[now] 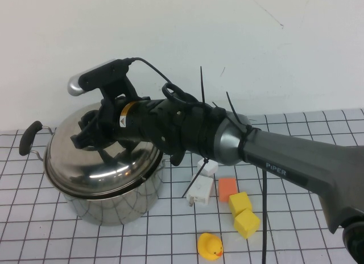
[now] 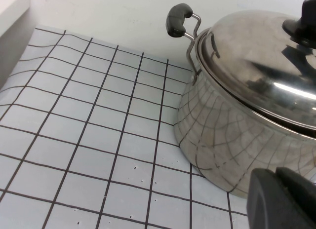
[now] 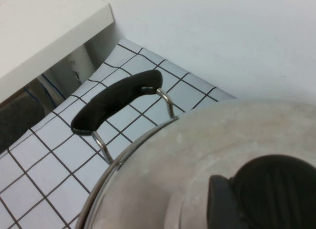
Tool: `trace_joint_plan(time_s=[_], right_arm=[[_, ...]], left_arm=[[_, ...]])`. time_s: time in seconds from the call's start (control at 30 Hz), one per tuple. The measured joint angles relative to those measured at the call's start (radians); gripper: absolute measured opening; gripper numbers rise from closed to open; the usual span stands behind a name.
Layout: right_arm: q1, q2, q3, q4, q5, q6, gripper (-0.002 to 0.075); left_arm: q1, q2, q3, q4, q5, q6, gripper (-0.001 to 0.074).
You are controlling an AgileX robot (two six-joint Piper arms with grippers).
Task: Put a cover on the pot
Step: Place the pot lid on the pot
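Observation:
The large steel pot (image 1: 114,204) stands at the left on the grid mat, one black side handle (image 1: 29,137) pointing left. The domed steel lid (image 1: 85,161) lies on its rim, tilted slightly toward me. My right gripper (image 1: 99,136) reaches over from the right and is shut on the lid's black knob (image 3: 276,189), with one finger (image 3: 219,199) against the knob's side. The left wrist view shows the pot (image 2: 232,140), the lid (image 2: 252,56) and a side handle (image 2: 177,19). My left gripper (image 2: 281,199) is beside the pot, level with its top, its fingers together and empty.
Right of the pot lie white blocks (image 1: 200,190), an orange block (image 1: 227,188), two yellow blocks (image 1: 243,214) and a yellow rubber duck (image 1: 210,245). A white wall runs behind. A white ledge (image 3: 44,26) stands beyond the pot's handle (image 3: 116,100).

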Motion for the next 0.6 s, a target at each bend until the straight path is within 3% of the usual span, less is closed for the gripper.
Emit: trace_joint_plan(time_s=[0.33,0.5,0.6], right_arm=[[0.0,0.0,0.0,0.002,0.007,-0.006,0.047],[0.0,-0.016,0.0,0.004,0.023,-0.006,0.0472],[0.0,-0.059,0.003,-0.01,0.061,-0.01,0.0421]], left_arm=[[0.0,0.0,0.0,0.0,0.0,0.0,-0.0003],[0.0,0.0,0.0,0.0,0.0,0.003,-0.0003],[0.0,0.0,0.0,0.0,0.0,0.003,-0.0003]])
